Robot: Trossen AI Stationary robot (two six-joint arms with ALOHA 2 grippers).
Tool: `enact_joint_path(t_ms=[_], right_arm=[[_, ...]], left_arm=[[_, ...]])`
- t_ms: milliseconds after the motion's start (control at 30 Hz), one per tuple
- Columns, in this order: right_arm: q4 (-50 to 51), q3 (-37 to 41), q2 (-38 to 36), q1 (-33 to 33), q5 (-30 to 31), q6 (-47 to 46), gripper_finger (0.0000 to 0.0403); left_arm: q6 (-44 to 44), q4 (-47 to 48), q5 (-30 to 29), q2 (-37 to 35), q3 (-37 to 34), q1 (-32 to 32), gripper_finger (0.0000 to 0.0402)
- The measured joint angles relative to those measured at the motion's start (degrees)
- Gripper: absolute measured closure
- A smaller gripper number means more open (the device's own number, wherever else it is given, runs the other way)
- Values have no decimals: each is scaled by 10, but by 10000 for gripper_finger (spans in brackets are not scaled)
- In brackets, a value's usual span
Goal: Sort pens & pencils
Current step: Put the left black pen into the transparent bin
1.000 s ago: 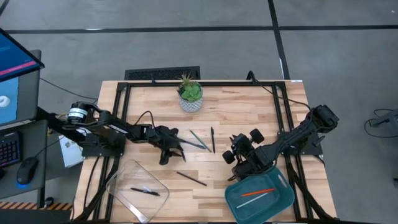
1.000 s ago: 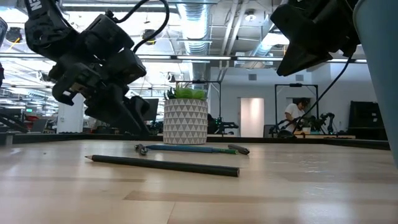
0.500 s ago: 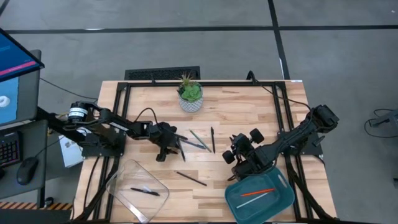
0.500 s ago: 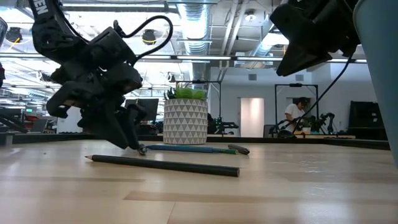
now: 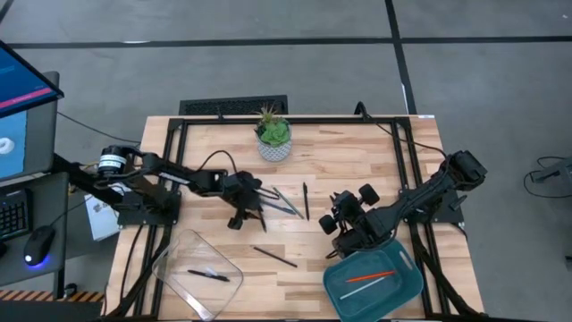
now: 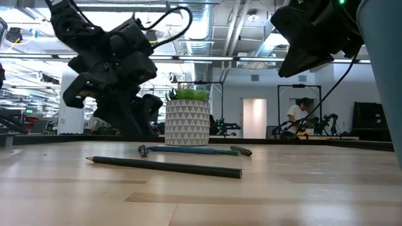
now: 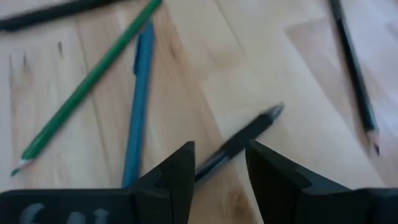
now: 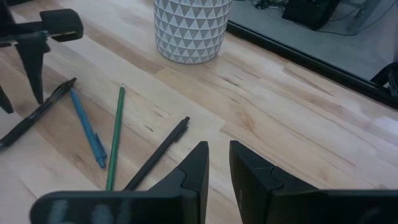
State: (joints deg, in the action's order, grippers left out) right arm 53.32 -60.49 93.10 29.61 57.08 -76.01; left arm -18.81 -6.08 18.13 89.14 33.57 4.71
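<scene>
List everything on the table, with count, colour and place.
green pencil: one, green, mid-table
blue pen: one, blue, beside the green pencil
black pens: two, black, mid-table
black pencil: one, dark, front centre
clear tray: one, front left, holds another black pen
teal tray: one, front right, holds orange-red pencil and a white stick
plant pot: one, white patterned, back centre
left gripper: open, over one black pen
right gripper: narrowly open, empty, by the teal tray
</scene>
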Motion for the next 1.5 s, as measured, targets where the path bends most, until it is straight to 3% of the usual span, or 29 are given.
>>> enact_joint_path(t_ms=[233,967,1500], right_arm=[[0,0,0,4,0,0,316],[0,0,0,3,0,0,316],[0,0,0,-3,0,0,316]], left_arm=[[-64,81,0,0,20,13,269],[-124,53,-14,0,21,18,269],[-136,50,13,0,21,28,269]])
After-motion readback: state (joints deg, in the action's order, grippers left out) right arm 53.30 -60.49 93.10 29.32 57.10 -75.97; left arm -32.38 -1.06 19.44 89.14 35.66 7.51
